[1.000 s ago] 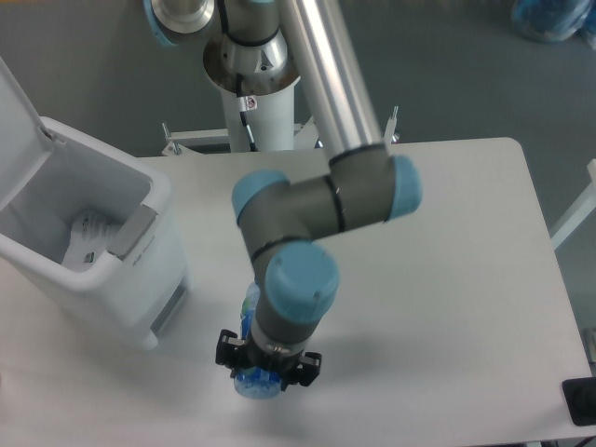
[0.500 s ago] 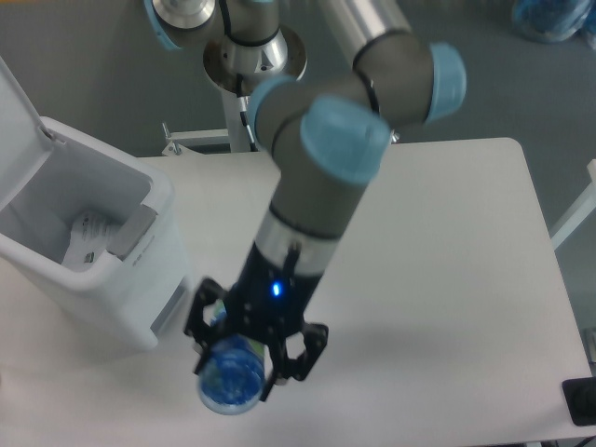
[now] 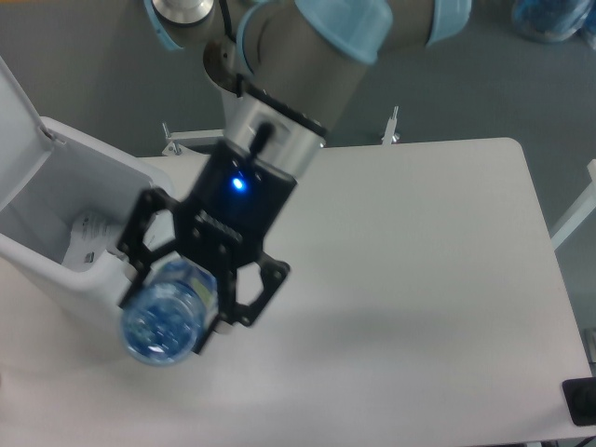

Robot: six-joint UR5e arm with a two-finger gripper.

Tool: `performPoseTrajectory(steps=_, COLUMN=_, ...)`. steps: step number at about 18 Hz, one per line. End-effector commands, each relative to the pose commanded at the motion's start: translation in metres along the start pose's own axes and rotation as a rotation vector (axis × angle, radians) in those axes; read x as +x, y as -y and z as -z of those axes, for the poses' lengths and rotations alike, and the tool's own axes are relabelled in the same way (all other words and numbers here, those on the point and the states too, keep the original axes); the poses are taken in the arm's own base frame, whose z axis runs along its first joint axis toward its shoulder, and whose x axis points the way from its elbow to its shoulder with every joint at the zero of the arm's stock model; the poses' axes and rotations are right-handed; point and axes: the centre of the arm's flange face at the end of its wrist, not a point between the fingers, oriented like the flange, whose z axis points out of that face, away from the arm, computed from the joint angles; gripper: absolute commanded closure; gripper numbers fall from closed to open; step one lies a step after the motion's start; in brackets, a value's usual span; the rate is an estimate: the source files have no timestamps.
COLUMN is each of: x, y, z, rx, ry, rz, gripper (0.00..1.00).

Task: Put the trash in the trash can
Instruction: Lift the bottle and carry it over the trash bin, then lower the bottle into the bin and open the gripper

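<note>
My gripper (image 3: 177,293) is shut on the blue-tinted plastic bottle (image 3: 160,321) and holds it high above the table, close to the camera, its base toward the lens. It hangs just to the right of the white trash can (image 3: 56,223), whose lid stands open at the left. The whitish wrapper (image 3: 88,237) lies inside the trash can. The bottle's cap is hidden by the gripper.
The white table (image 3: 419,279) runs to the right and front. The arm's base column (image 3: 251,102) stands behind the table. A dark object (image 3: 582,400) sits at the front right corner. A blue object (image 3: 554,19) lies on the floor, top right.
The gripper has lifted the bottle off the table and carried it up and to the left, toward the trash can. The arm now looms much larger in view.
</note>
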Motion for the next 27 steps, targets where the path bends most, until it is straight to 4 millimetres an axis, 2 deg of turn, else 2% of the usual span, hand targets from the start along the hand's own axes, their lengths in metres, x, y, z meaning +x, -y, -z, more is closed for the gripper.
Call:
performPoseTrajectory(steps=2, x=0.025, y=0.012, z=0.009, rx=0.035, ry=-0.047, rz=-0.023, gripper=0.44)
performPoseTrajectory(steps=4, x=0.048, y=0.014, z=0.012, rx=0.046, ry=-0.083, rz=-0.035, gripper=0.44)
performPoseTrajectory(steps=7, x=0.064, y=-0.002, z=0.008, rx=0.028, ry=-0.103, rz=-0.035, gripper=0.44)
performPoseTrajectory(steps=9, x=0.075, y=-0.019, z=-0.011, rx=0.002, ry=-0.139, rz=-0.046, gripper=0.44)
performPoseTrajectory(steps=11, x=0.086, y=-0.029, z=-0.017, rx=-0.010, ry=-0.157, rz=-0.057, gripper=0.44)
performPoseTrajectory(steps=13, x=0.088, y=-0.036, z=-0.023, rx=-0.021, ry=-0.168, rz=-0.049, gripper=0.44)
performPoseTrajectory(steps=16, x=0.103, y=-0.052, z=-0.039, rx=-0.045, ry=-0.203, rz=-0.060, gripper=0.44)
performPoseTrajectory(steps=21, x=0.099, y=-0.082, z=-0.052, rx=-0.074, ry=-0.223, rz=-0.069, gripper=0.42)
performPoseTrajectory(steps=24, x=0.105, y=-0.099, z=-0.052, rx=-0.083, ry=-0.234, rz=-0.103, gripper=0.42)
performPoseTrajectory(steps=26, x=0.109, y=-0.111, z=-0.052, rx=-0.089, ry=-0.242, rz=-0.125, gripper=0.39)
performPoseTrajectory(steps=27, x=0.111, y=-0.116, z=-0.053, rx=-0.093, ry=-0.246, rz=-0.130, gripper=0.34)
